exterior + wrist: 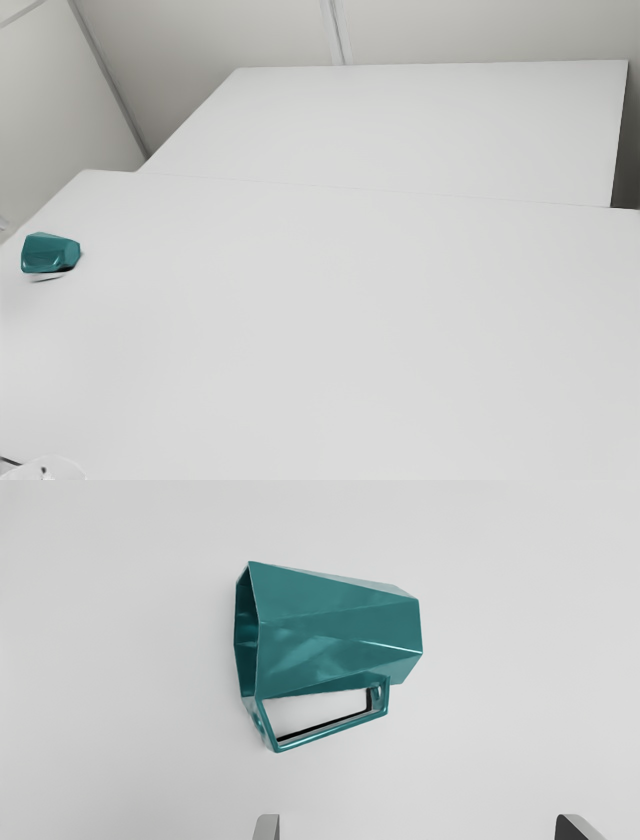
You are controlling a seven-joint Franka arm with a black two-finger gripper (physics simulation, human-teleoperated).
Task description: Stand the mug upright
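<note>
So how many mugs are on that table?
1: the teal mug lies on its side on the white table, toward the exterior view's left, its handle facing the open jaws. Others could lie outside the views.

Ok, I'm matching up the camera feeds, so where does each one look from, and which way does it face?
Exterior view: beside the arm, slanting down across the white table, with the mug toward the view's left; a pale rounded piece at the bottom left corner may be part of the robot, but I can't tell.
Wrist view: on the hand, facing down at the mug; the open gripper's two fingertips show at the bottom edge.
Shared: both show the teal mug lying on its side on the tabletop.
</note>
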